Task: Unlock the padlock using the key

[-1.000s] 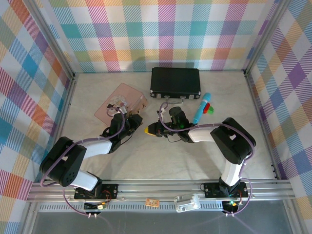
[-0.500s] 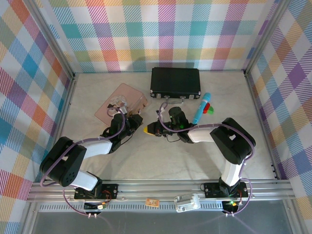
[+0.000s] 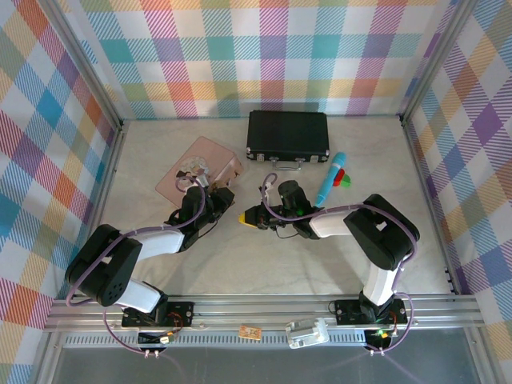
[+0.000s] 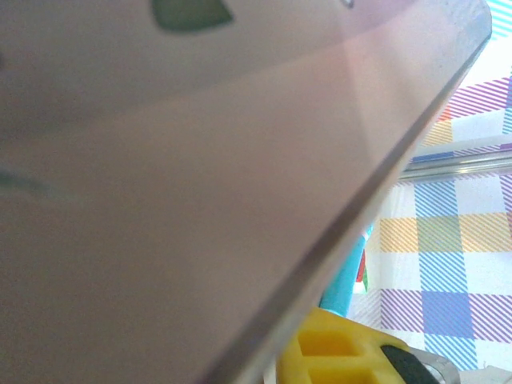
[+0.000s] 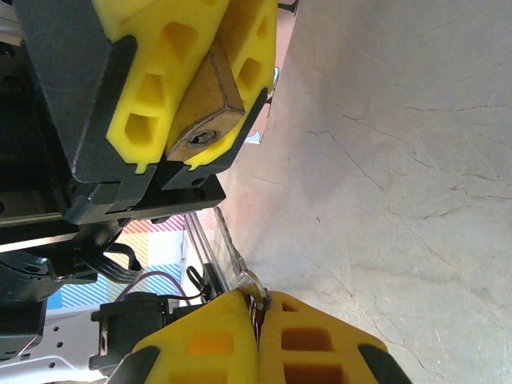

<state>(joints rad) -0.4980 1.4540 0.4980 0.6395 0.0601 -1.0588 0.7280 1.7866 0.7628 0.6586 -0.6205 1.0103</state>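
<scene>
Padlock (image 5: pixel 205 112) clamped in left gripper (image 5: pixel 190 150); right gripper (image 5: pixel 258 314) pinches key (image 5: pixel 230 246).

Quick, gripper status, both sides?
Left gripper: closed, holding the padlock.
Right gripper: closed, holding the key.

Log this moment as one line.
left hand: shut on padlock | right hand: shut on key | key: not yet inserted
</scene>
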